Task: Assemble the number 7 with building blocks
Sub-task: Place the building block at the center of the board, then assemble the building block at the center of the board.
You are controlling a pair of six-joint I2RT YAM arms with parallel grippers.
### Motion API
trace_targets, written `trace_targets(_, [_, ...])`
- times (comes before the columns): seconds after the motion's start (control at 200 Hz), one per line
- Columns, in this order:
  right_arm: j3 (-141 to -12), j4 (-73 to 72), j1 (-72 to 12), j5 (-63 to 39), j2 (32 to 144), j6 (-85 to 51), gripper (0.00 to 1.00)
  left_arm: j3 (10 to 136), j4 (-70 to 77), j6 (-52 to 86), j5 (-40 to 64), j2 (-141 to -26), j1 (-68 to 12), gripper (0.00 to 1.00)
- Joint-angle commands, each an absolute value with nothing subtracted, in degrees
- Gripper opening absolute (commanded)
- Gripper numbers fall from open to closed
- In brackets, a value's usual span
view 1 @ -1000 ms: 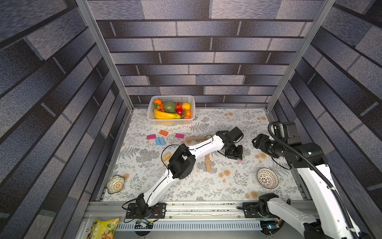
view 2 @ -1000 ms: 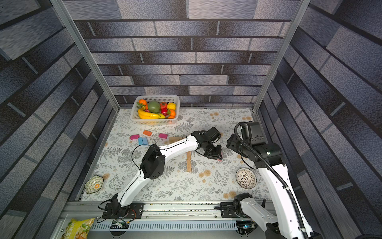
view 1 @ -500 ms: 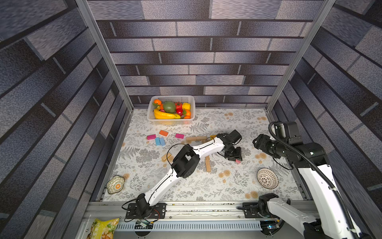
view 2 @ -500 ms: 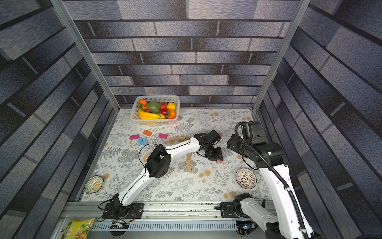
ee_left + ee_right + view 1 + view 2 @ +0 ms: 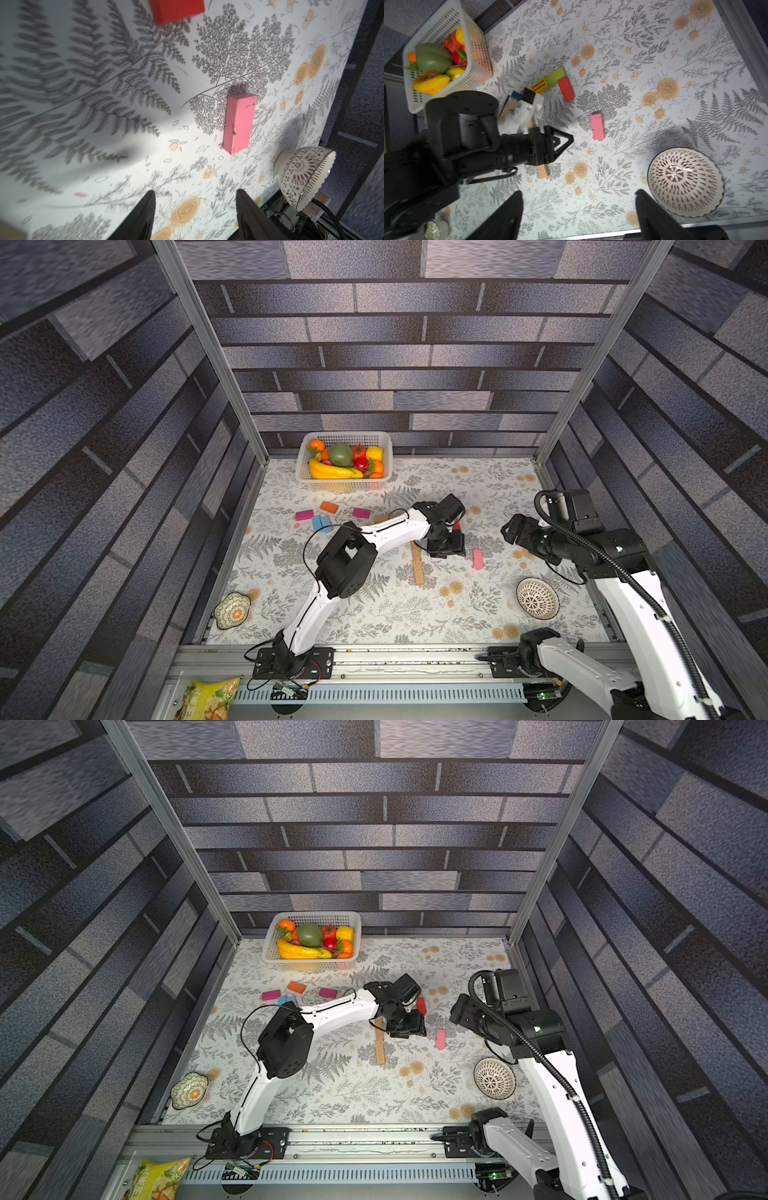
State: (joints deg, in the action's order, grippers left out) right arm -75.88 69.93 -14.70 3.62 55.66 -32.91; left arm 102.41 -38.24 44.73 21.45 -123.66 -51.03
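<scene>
Starting at the left of a top view, a cluster of small wooden blocks (image 5: 321, 522), pink, blue, orange and magenta, lies just below the white plastic basket (image 5: 345, 486). Toward the centre a long tan wooden strip (image 5: 417, 568) lies lengthwise down the frame, and the left gripper (image 5: 446, 549) hangs just right of its upper end, jaws parted and empty. Its wrist view shows the black fingers (image 5: 145, 209) spread, with the pale pink rectangular block (image 5: 239, 123) flat on the floral cloth (image 5: 104, 155) ahead of them, touching neither. In the top view this block lies just right of the gripper, below and apart from a red rectangular block (image 5: 457, 525), which the right wrist view shows meeting a green block (image 5: 555, 76) and a yellow striped block (image 5: 539, 85) at a corner. Farther right, the right gripper (image 5: 509, 531) hovers wide open and empty, clear of the pink block.
</scene>
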Motion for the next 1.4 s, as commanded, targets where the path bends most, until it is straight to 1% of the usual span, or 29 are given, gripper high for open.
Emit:
trace_targets(0.0, [-73.37,73.48,-14.28,5.10,56.83,-30.45,1.00,95.52,-41.53,42.71,16.61,-111.11,-50.14,0.64])
trace_targets(0.125, [-66.36,69.75,-14.19,1.05,59.79,-31.59,1.00,82.97,-42.45,43.86,12.69,-97.29,-47.70,0.65])
trace_targets(0.22, [-58.14,61.46,-14.24,-2.44,62.10,-33.08,1.00,74.22,-43.26,45.35,11.26,-86.69,-43.59,0.67])
trace_targets(0.255, [-55.72,57.83,-14.24,-4.18,63.36,-33.46,0.96,71.51,-43.54,45.76,11.24,-83.13,-41.78,0.67])
trace_targets(0.356, [-50.85,48.87,-14.33,-6.67,68.54,-33.22,0.82,64.96,-44.51,46.27,11.45,-74.54,-36.69,0.68])
trace_targets(0.481, [-48.61,43.11,-14.33,-6.42,75.09,-30.94,0.75,60.06,-46.01,46.31,12.80,-67.95,-31.29,0.68])
trace_targets(0.556, [-48.55,40.24,-14.34,-6.01,77.95,-29.27,0.69,58.37,-46.32,46.14,13.38,-65.66,-29.60,0.68])
trace_targets(0.671, [-49.79,37.69,-14.33,-4.74,82.42,-27.04,0.67,56.86,-45.98,46.08,14.84,-64.22,-27.89,0.68])
trace_targets(0.696, [-50.05,37.24,-14.30,-4.65,83.47,-26.59,0.64,56.73,-46.06,45.95,15.00,-64.27,-27.65,0.68])
trace_targets(0.756, [-50.45,36.67,-14.27,-4.25,85.65,-25.88,0.62,56.87,-46.23,45.88,15.42,-64.34,-27.18,0.68])
trace_targets(0.771, [-50.45,36.51,-14.32,-4.29,86.09,-25.68,0.61,57.00,-46.23,45.81,15.51,-64.31,-27.10,0.68])
trace_targets(0.957, [-49.32,35.64,-14.34,-2.82,87.90,-24.33,0.59,57.46,-46.49,45.70,15.66,-63.94,-26.24,0.68])
trace_targets(0.997, [-48.99,35.47,-14.36,-2.68,87.86,-23.95,0.57,57.20,-46.52,45.79,15.56,-63.67,-26.19,0.68])
trace_targets(1.037, [-48.74,35.21,-14.33,-2.78,87.93,-23.60,0.56,56.79,-46.50,45.94,15.56,-63.40,-26.11,0.68])
trace_targets(1.092, [-48.73,35.11,-14.33,-2.77,88.28,-22.76,0.52,56.11,-46.33,46.19,15.71,-63.05,-25.97,0.68])
trace_targets(1.157, [-48.88,35.02,-14.33,-2.94,88.97,-21.90,0.44,55.17,-46.19,46.48,15.95,-62.56,-25.82,0.69])
trace_targets(1.252, [-49.31,35.22,-14.36,-3.19,90.26,-20.70,0.42,53.99,-45.88,47.19,16.21,-61.81,-25.50,0.69])
trace_targets(1.393, [-48.90,35.16,-14.37,-2.99,90.86,-19.73,0.42,52.72,-45.62,47.73,16.52,-60.68,-25.09,0.69])
